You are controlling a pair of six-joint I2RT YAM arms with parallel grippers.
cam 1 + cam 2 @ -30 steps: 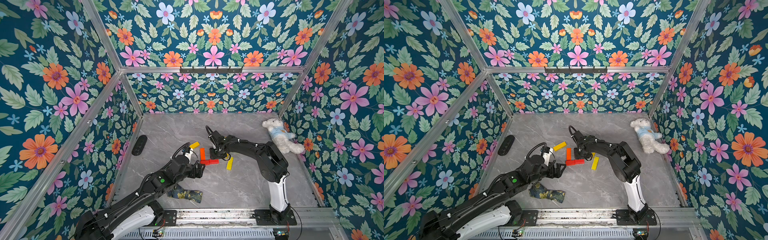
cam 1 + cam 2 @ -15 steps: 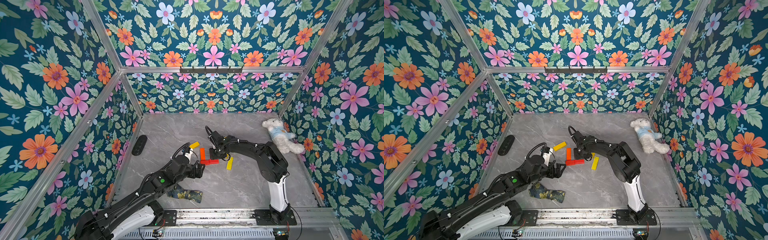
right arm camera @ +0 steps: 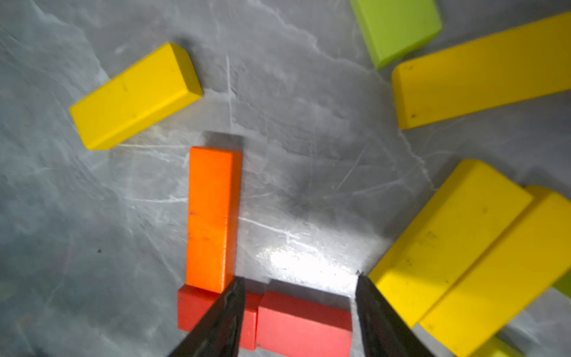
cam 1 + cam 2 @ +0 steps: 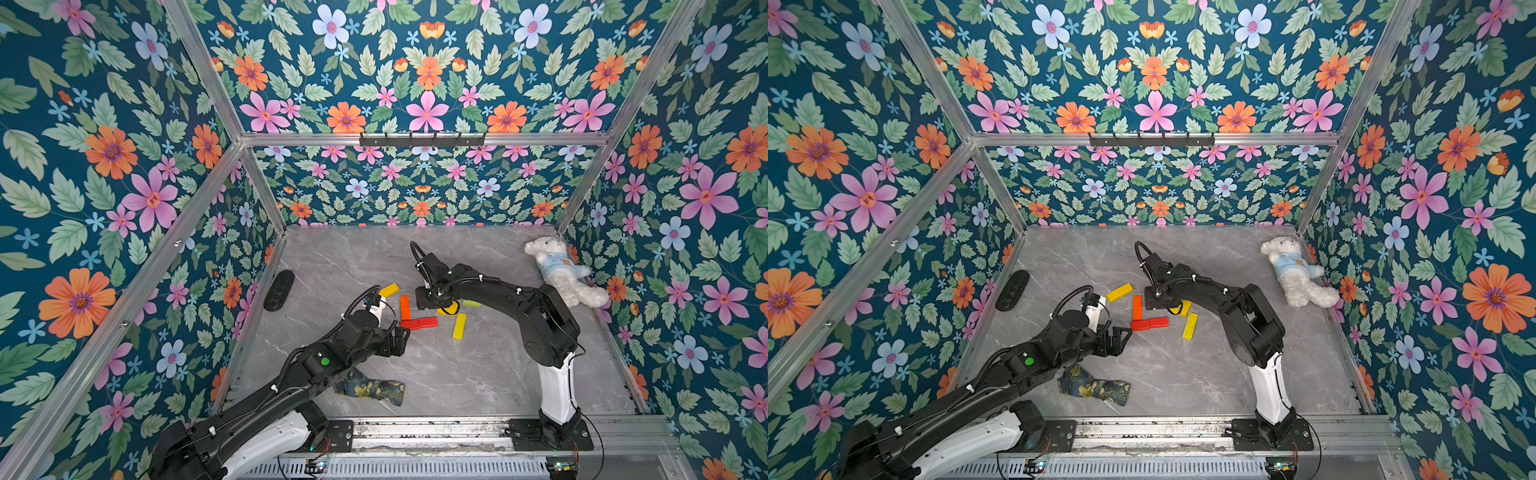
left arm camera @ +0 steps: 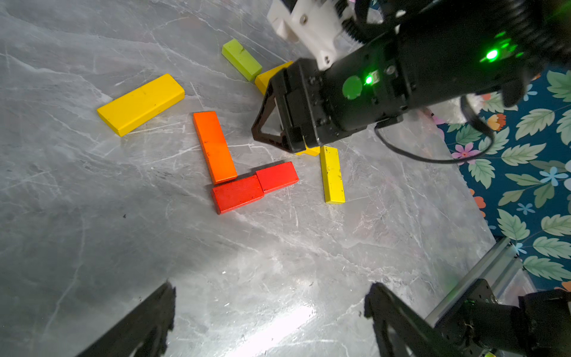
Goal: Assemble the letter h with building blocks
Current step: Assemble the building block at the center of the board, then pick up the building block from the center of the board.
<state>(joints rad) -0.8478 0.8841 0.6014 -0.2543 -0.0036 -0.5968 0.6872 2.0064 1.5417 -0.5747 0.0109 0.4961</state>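
An orange block (image 4: 404, 306) (image 3: 210, 216) lies lengthwise, its near end meeting two red blocks (image 4: 419, 323) (image 5: 238, 193) laid end to end across it in an L. My right gripper (image 4: 426, 299) (image 3: 299, 279) hangs open just above the right red block (image 3: 304, 327), fingers straddling it without touching. Yellow blocks lie loose: one far-left (image 4: 389, 289) (image 5: 140, 103), one right (image 4: 459, 326) (image 5: 332, 174), others (image 3: 448, 238) beside the right gripper. A lime green block (image 5: 241, 59) lies behind. My left gripper (image 4: 401, 336) (image 5: 268, 289) is open and empty over bare table near the red blocks.
A white teddy bear (image 4: 561, 270) lies at the back right wall. A black oval object (image 4: 279, 290) sits by the left wall. A dark floral cloth (image 4: 370, 388) lies near the front under the left arm. A metal rail (image 4: 415, 432) runs along the front edge.
The right gripper's jaws have spread apart around the red block. The right arm has risen slightly, and the blocks lie as before.
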